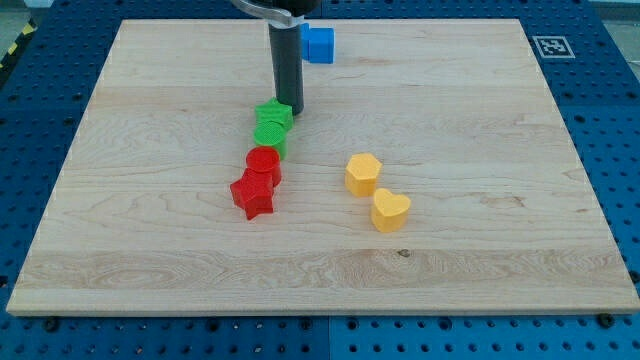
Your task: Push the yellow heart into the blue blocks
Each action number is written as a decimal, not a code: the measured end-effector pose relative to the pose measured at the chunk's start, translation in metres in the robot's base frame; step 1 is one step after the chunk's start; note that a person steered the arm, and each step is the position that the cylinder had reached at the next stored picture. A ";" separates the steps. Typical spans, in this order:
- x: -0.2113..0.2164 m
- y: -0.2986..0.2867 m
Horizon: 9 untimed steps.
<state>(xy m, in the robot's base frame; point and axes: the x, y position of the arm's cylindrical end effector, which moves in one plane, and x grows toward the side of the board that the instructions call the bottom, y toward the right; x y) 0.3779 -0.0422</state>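
Yellow heart [391, 211] nearest, at view's lower right, just beside yellow hexagon [364, 174], untouched. My tip [295, 110] mid-board, touching green star [273, 117], far from heart. No claw: bare rod. 2 blue blocks [319, 45] visible at top, well apart. Push not begun.

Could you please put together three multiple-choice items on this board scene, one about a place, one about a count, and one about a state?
1. Where is my tip relative to the green plastic star block?
A. at its upper right edge
B. far below it
C. beside the yellow plastic heart block

2. How many yellow blocks lie on the wooden board?
A. one
B. two
C. three

3. What is the state of the yellow heart?
A. against a blue plastic block
B. stacked on a red block
C. lying close beside the yellow plastic hexagon block

Answers: 1 A, the rod ends at the star's edge. 2 B, heart and hexagon. 3 C, the blue blocks sit far off at the view's top.
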 end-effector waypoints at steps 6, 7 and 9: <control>0.121 0.054; 0.149 0.061; 0.196 0.109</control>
<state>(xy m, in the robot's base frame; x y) 0.5742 0.0665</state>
